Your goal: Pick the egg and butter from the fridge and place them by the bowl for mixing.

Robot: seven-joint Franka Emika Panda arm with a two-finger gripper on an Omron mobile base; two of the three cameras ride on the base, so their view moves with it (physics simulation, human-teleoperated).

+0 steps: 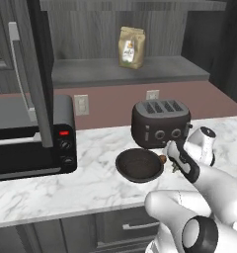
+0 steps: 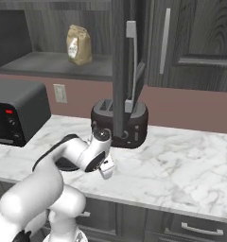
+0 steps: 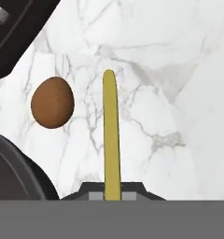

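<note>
The gripper [image 3: 112, 196] was clamped on the butter [image 3: 111, 135] above the marble counter [image 3: 179, 70], the egg [image 3: 52, 102] lying beside the bowl [image 1: 138, 165]

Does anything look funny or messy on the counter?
Nothing spilled or broken. The egg lies loose on the marble counter beside the bowl, and the end effector holds the butter above the counter.

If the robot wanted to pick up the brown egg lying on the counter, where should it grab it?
Probably around its wide middle, coming straight down from above. The egg lies loose on the marble counter with open space around it, apart from the bowl, so fingers could straddle its rounded sides.
</note>
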